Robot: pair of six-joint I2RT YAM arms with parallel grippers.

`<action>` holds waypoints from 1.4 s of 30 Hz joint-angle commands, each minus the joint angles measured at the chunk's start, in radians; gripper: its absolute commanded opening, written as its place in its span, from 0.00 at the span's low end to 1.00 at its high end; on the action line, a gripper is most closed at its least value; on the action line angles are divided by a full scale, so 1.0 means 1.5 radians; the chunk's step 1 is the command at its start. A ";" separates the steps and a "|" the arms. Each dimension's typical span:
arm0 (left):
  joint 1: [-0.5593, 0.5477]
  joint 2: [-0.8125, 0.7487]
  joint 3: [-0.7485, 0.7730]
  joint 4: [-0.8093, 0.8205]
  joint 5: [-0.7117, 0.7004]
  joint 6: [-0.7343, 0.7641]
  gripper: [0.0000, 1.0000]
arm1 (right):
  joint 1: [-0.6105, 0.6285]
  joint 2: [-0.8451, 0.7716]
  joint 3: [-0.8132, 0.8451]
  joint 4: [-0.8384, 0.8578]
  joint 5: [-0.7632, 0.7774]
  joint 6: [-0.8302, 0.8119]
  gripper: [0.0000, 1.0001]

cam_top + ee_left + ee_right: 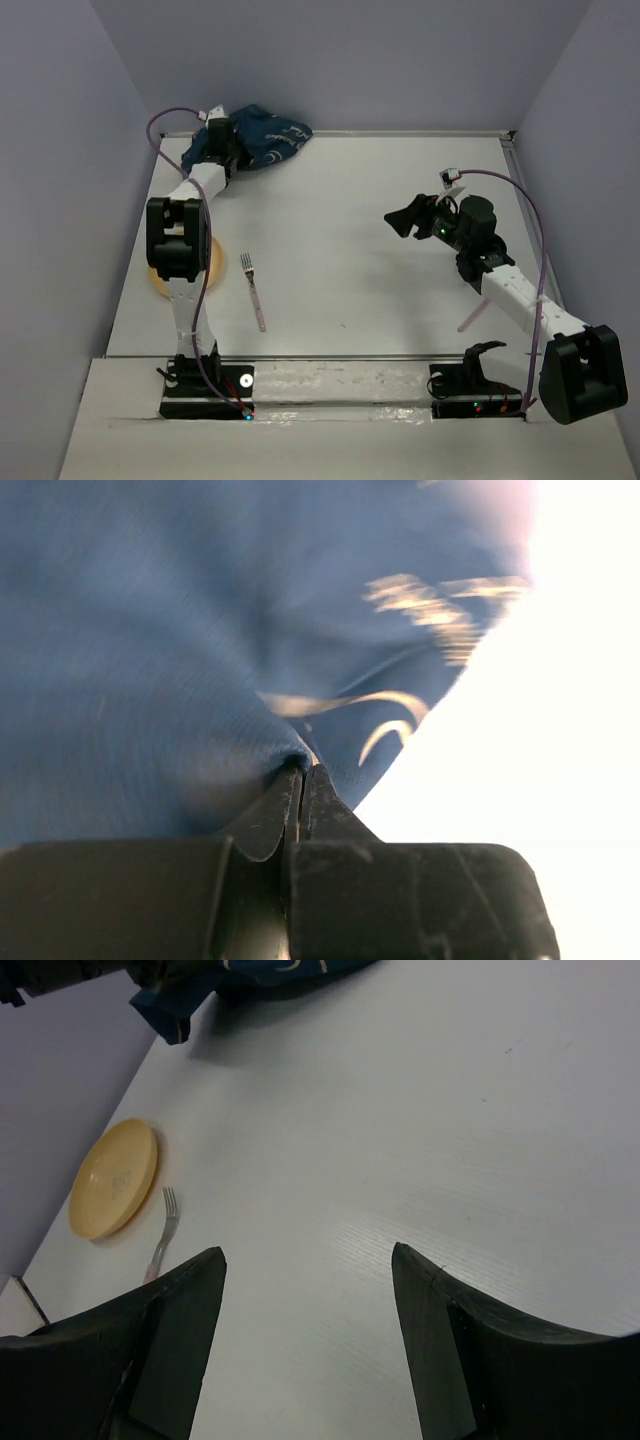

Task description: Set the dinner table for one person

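Note:
The white dinner table point(360, 260) fills the top view. A crumpled dark blue cloth mat with white script point(262, 138) is held up at its far left corner and fills the left wrist view point(180, 630). My left gripper point(222, 143) is shut on a fold of the cloth; it also shows in the left wrist view point(300, 770). A yellow plate point(212, 262) sits at the left edge, partly hidden by the left arm, and shows in the right wrist view point(113, 1178). A fork with a pink handle point(254, 290) lies right of the plate. My right gripper point(403, 220) is open and empty above the table's right half.
A pink-handled utensil point(472, 314) lies near the right front, partly under the right arm. Purple walls close in the table on the left, back and right. The arm bases stand at the near edge.

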 commanded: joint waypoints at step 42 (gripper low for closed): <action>-0.113 -0.216 -0.358 0.241 -0.090 -0.136 0.92 | 0.002 0.112 0.096 -0.113 0.099 -0.039 0.78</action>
